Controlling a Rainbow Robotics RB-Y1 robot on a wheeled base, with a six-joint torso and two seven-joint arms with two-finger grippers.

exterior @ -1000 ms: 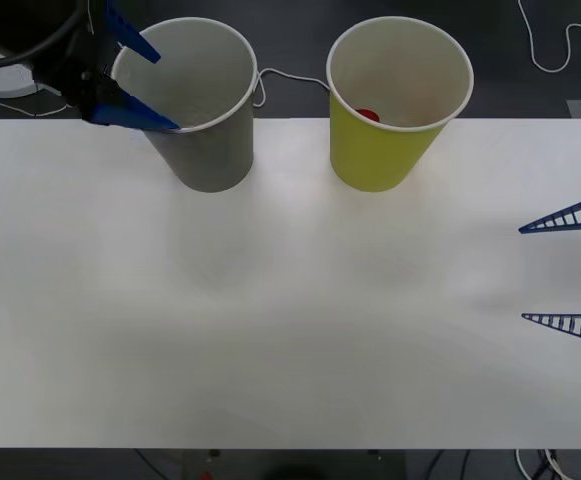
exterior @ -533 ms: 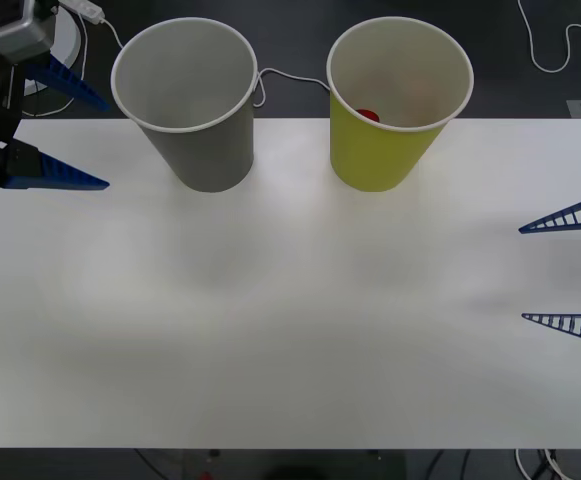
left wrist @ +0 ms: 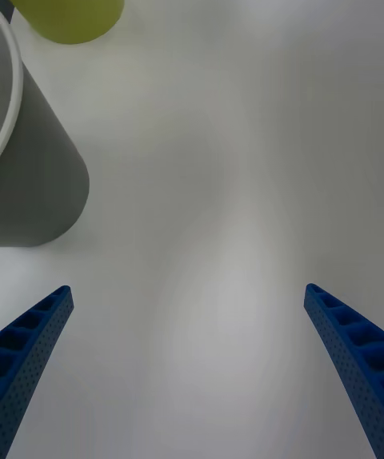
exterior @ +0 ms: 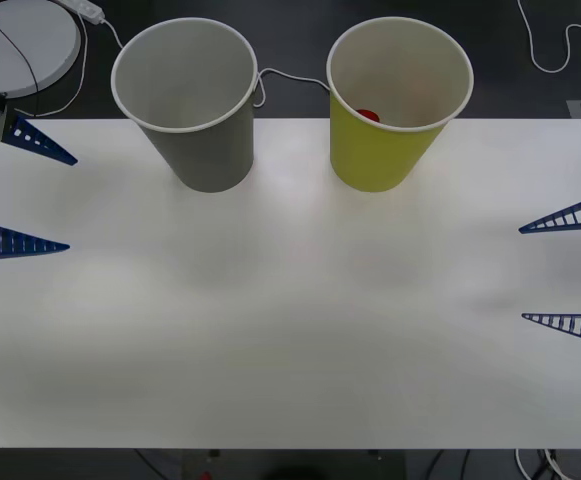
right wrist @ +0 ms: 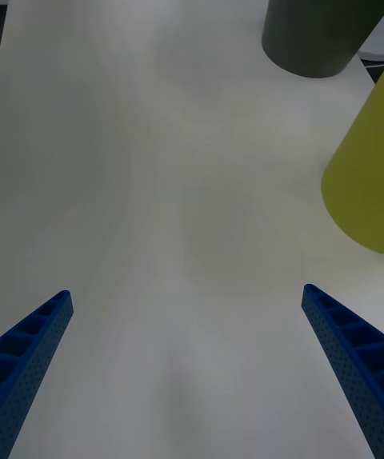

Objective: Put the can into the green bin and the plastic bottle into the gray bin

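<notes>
Two bins, the gray bin (exterior: 184, 95) and the green bin (exterior: 398, 105); one can (exterior: 367, 116).

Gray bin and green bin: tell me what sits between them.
Nothing on the table. In the front view, bare white tabletop separates the gray bin from the green bin; a white cable runs behind that gap.

Table (exterior: 290, 340) bare across middle and near side. Gray bin (exterior: 192, 110) and green bin (exterior: 395, 110) upright at far edge, passable gap between them.
</notes>
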